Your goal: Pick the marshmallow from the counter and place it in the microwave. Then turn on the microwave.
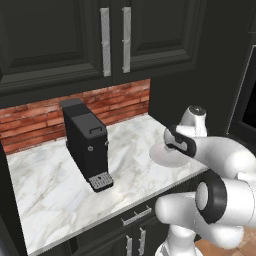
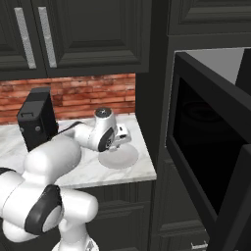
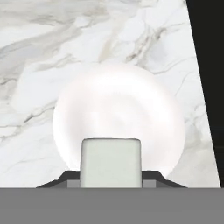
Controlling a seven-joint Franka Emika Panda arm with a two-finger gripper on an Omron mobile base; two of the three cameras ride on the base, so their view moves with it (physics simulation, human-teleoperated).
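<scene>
**Over the plate, right of the coffee machine**

My arm reaches in over the counter to the right of the black coffee machine. My wrist covers part of the round plate, also right of the machine. Behind the machine runs the brick backsplash; above it hang dark cabinets.

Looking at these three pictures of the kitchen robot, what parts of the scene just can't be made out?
- Round pale plate: in the left base view the white arm covers its right half.
- Small whitish-grey marshmallow cube: in the hand view its lower end is cut off at the bottom; in the left base view the hand hides it.
- Gripper: only the dark tips beside the cube show there.
- Large black microwave: in the right base view its open door blocks the interior.
</scene>
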